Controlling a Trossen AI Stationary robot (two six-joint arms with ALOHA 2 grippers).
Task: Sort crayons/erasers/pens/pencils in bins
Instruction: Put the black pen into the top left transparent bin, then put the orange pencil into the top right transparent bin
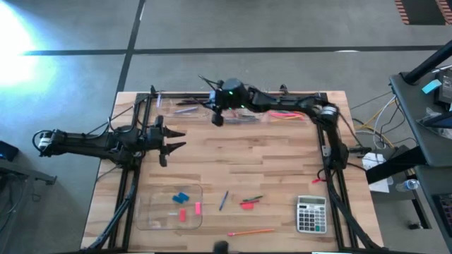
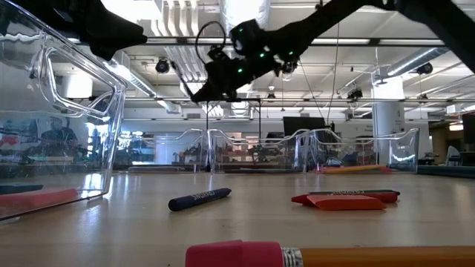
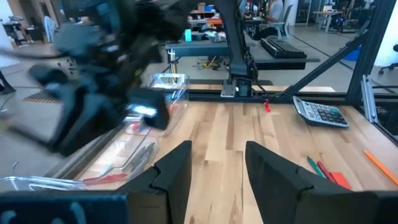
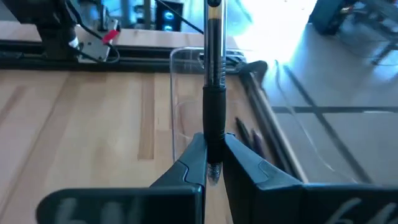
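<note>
High view: the right gripper [image 1: 216, 116] is extended over the far edge of the table [image 1: 282, 169], above the row of small clear tubs [image 1: 244, 113]. In the right wrist view its fingers are clamped on a dark pen [image 4: 213, 93], which stands straight out between them over one clear tub [image 4: 186, 106]; more dark pens [image 4: 249, 134] lie inside that tub. The left gripper [image 1: 178, 140] waits at the table's left side, its fingers apart and holding nothing.

On the near part of the table the shallow clear tray [image 1: 159, 212] holds a blue eraser [image 1: 181, 197] and pink ones [image 1: 191, 211]. Just right of it lies a loose blue crayon [image 1: 223, 200], then a red and green cluster of crayons [image 1: 249, 202]. An orange pencil [image 1: 252, 231] lies near the front edge. A grey calculator [image 1: 311, 214] sits at the near right.
</note>
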